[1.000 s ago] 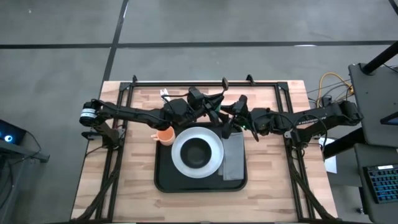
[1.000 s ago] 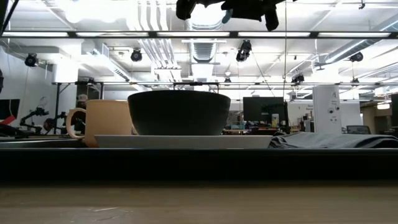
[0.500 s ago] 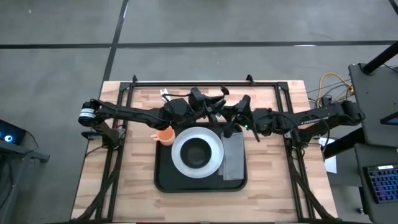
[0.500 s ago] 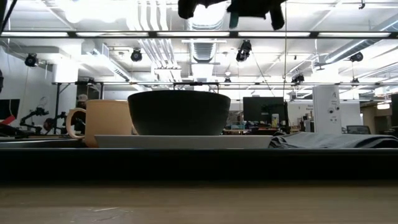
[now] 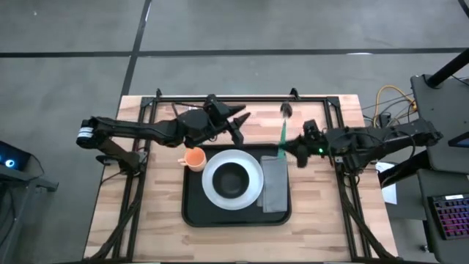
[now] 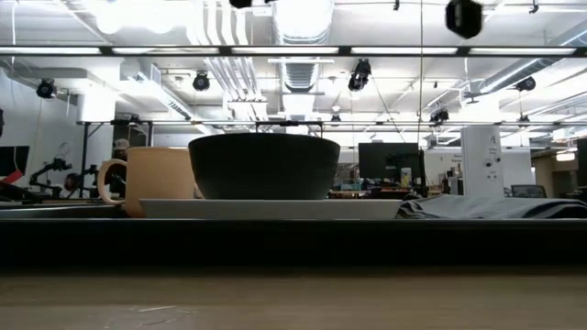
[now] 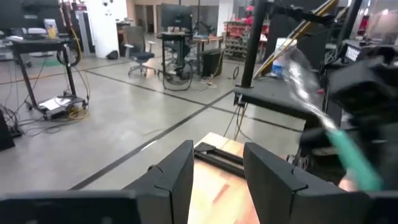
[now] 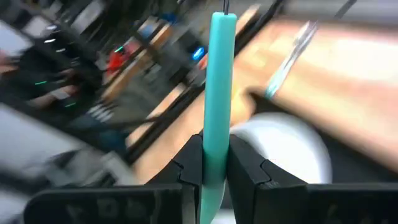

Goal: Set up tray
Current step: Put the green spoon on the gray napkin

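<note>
Arms parted; right tool [image 8: 214,171] pinches teal spoon [image 8: 219,87].

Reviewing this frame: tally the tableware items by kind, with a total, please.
Tray: 1
Plate: 1
Bowl: 1
Mug: 1
Napkin: 1
Teal-handled utensil, held in the right gripper: 1
Teal-handled utensil, on the table: 1
Total: 7
</note>
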You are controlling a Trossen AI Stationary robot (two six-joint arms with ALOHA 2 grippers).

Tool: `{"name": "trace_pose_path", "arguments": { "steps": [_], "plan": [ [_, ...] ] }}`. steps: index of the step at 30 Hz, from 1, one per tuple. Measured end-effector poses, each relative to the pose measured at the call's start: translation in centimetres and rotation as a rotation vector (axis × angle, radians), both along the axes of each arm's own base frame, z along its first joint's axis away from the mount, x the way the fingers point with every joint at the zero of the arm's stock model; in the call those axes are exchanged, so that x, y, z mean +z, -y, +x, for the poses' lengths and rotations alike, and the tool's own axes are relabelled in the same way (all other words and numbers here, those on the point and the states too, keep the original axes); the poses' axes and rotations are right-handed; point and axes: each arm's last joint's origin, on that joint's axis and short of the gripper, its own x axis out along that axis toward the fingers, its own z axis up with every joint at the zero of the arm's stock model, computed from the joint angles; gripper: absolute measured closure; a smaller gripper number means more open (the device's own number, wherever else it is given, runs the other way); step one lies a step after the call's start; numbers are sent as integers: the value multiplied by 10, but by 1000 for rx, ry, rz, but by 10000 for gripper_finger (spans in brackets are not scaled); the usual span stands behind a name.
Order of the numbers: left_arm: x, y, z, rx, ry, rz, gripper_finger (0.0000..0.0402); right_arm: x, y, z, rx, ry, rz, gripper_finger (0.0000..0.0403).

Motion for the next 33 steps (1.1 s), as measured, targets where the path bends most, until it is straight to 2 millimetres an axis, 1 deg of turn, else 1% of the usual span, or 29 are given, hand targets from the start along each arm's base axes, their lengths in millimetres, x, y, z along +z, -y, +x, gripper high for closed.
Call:
{"name": "trace_pose_path", "arguments": {
  "steps": [2,3,6,8,10,12,14,17,23,28,33],
  "plan": [
    [3,0,-6,0,-20,7,281,-4,-7,0,26,-4,93,369],
    [5,0,-9,-1,-21,8,281,-10,-9,-1,31,-18,136,369],
    [10,1,-18,-3,-37,7,280,-31,-16,2,45,-66,274,369],
    [15,0,-25,-3,-35,7,280,-49,-22,1,65,-95,346,369],
    [20,0,-32,0,-22,7,280,-63,-28,3,72,-56,403,369],
    [23,0,-38,5,-24,7,280,-81,-32,2,60,-17,434,369],
    [25,-1,-43,20,-34,9,280,-94,-34,2,40,37,464,369],
    [29,-3,-49,37,-55,48,280,-118,-37,-2,21,30,476,369],
    [32,-3,-54,48,-50,45,280,-159,-41,-13,-13,-22,562,369],
    [33,-3,-56,49,-44,44,280,-184,-53,-21,-28,-41,658,369],
    [33,-3,-56,48,-45,44,280,-199,-63,-22,-34,-91,704,369]
  ]
}}
